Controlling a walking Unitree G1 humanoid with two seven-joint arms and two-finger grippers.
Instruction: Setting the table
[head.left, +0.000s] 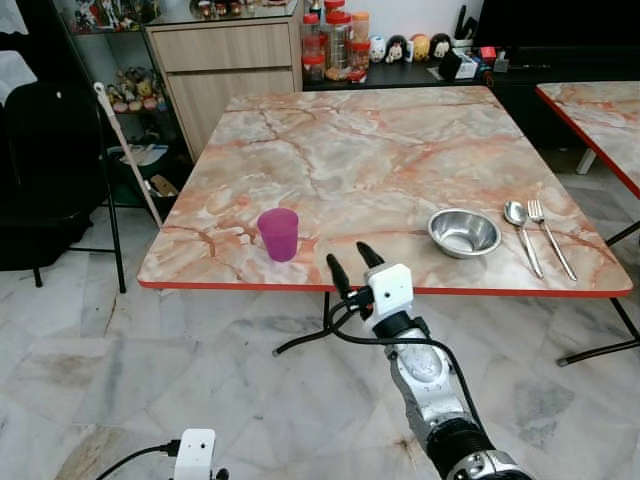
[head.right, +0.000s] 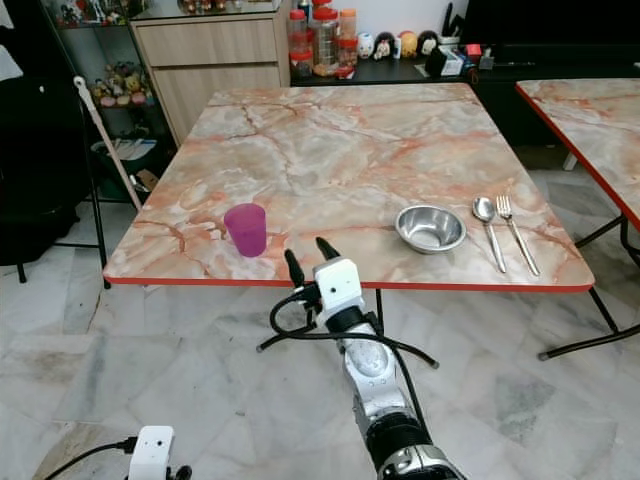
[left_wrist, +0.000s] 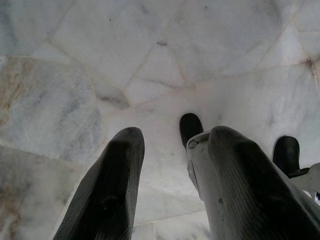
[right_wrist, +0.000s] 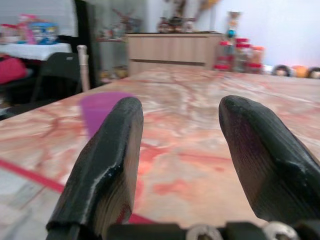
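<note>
A pink plastic cup (head.left: 279, 233) stands upright near the front left of the marble-patterned table (head.left: 390, 160). To its right lie a steel bowl (head.left: 464, 232), a spoon (head.left: 521, 233) and a fork (head.left: 550, 236). My right gripper (head.left: 352, 268) is open, raised at the table's front edge just right of the cup, fingers pointing over the tabletop. In the right wrist view the cup (right_wrist: 99, 111) shows beyond one finger (right_wrist: 102, 175). My left gripper (left_wrist: 170, 190) hangs open over the floor, low at my left side.
A wooden cabinet (head.left: 225, 70) and a dark shelf with jars (head.left: 335, 42) stand behind the table. A black chair (head.left: 50, 170) and a leaning stick (head.left: 128, 155) are at the left. A second marble table (head.left: 600, 120) is at the right. Marble floor (head.left: 200, 370) lies below.
</note>
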